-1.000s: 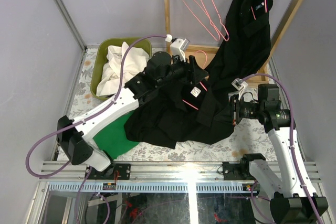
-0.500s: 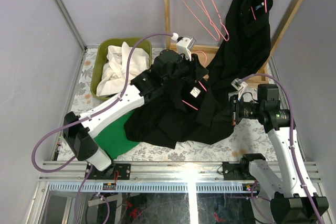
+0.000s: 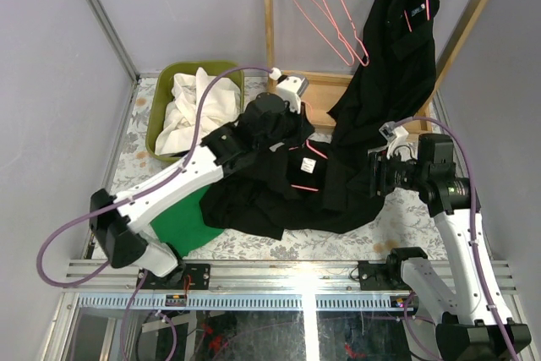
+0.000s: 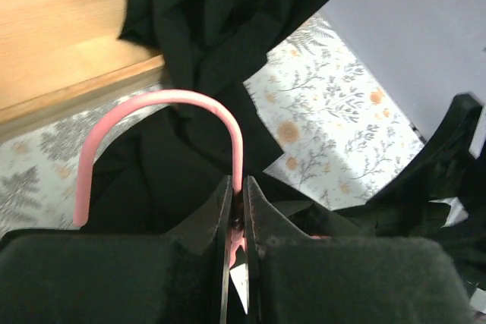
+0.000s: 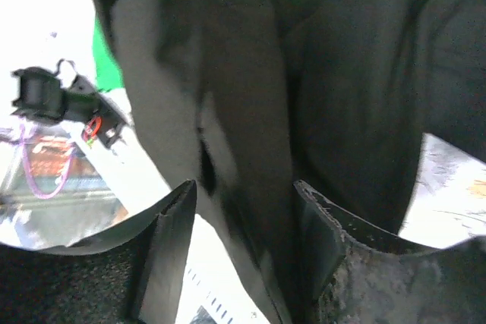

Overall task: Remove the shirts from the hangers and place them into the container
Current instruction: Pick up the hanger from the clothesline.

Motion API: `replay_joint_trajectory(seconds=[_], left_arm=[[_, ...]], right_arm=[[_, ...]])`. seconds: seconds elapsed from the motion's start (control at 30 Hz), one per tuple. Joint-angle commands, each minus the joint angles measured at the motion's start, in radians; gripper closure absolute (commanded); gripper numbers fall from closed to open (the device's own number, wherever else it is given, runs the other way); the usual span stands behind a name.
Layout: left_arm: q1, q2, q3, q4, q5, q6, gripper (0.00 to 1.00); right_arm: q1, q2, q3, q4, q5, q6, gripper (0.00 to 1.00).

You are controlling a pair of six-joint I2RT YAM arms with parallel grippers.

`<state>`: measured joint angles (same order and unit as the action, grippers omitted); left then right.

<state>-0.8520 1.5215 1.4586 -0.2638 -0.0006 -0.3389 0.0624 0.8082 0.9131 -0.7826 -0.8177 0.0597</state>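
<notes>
A black shirt [image 3: 270, 196] lies crumpled on the table with a pink hanger [image 3: 311, 150] still in it. My left gripper [image 3: 294, 127] is shut on that hanger's hook [image 4: 163, 100]; in the left wrist view the pink wire runs down between the closed fingertips [image 4: 237, 195]. A second black shirt [image 3: 397, 35] hangs from the rack and drapes down to the table. My right gripper [image 3: 376, 177] is open, and a fold of black shirt [image 5: 349, 73] hangs loose between its spread fingers [image 5: 244, 187]. The olive-green container [image 3: 162, 97] at the back left holds a white shirt [image 3: 199, 103].
Bare pink hangers [image 3: 325, 6] hang on the wooden rack [image 3: 269, 14], whose base [image 4: 61, 43] lies just behind my left gripper. A bright green cloth [image 3: 182, 221] lies flat under the left arm. Grey walls close in on both sides.
My left gripper has closed on the hanger hook and moved down slightly. My right gripper has opened, letting go of the black fabric, which has sagged lower.
</notes>
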Motion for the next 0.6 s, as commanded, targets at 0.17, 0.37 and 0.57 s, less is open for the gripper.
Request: replay_joint_trajectory(seconds=[0.17,0.37,0.57], left_arm=[[-0.06,-0.175,-0.023,-0.247,-0.502,-0.121,1.0],[-0.062,-0.163,0.032,-0.356,-0.574,-0.126,1.0],[-0.063,-0.147,0.045,-0.376,-0.553,-0.129,1.0]], right_arm=[[0.005,-0.082,0.072,0.182,0.218,0.16,0.22],[0.005,-0.118,0.021,0.288,-0.006,0.202,0.25],[0.005,-0.076,-0.001,0.221,-0.002,0.168,0.28]])
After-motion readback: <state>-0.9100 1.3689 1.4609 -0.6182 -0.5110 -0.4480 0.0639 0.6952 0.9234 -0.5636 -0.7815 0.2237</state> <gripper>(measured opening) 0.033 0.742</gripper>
